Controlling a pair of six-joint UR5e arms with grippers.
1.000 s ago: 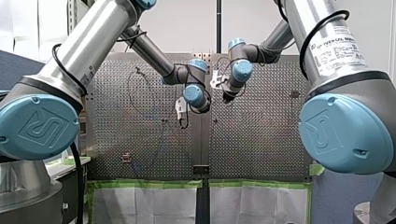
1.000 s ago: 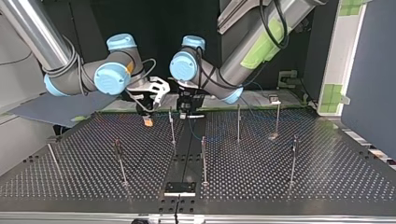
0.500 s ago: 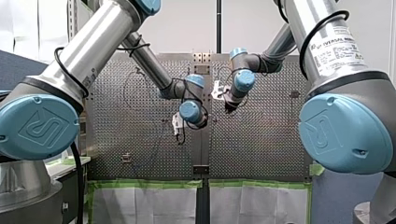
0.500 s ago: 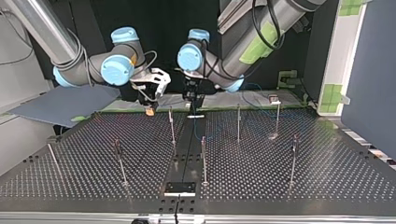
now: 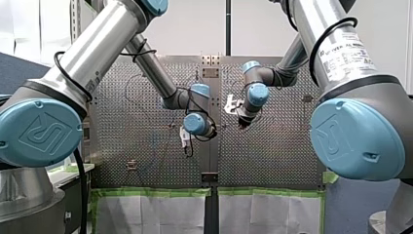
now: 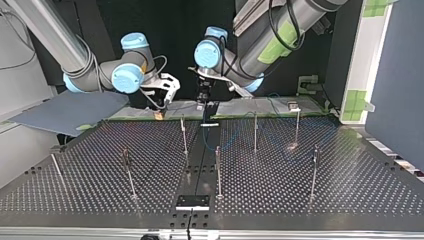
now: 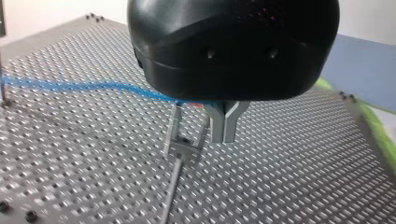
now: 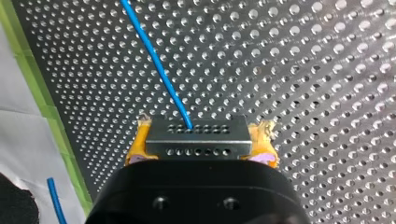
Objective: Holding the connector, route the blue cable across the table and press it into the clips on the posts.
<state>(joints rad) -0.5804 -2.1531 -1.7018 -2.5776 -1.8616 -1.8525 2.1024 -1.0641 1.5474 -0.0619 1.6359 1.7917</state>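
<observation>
Connector (image 8: 196,137) sat pinched between the yellow pads (image 8: 138,140) of my right gripper (image 8: 201,145), above the table (image 8: 327,70), near its far edge in the top view. Blue cable (image 8: 156,60) ran out of it and off over the holes. My left gripper (image 7: 224,133) hung low, metal fingers pressed together at the tips, just beside a post (image 7: 173,186) and its clip (image 7: 183,147). The cable passed behind those fingers; gripped or not, couldn't tell.

The table (image 7: 303,154) is perforated metal, dull-sheened. The blue cable (image 8: 159,70) has a smooth plastic jacket; the connector (image 8: 197,137) is matt grey metal. The pads (image 8: 137,147) of my right hand (image 8: 201,140) look rubbery; the shell of my left hand (image 7: 224,135) is glossy black plastic.
</observation>
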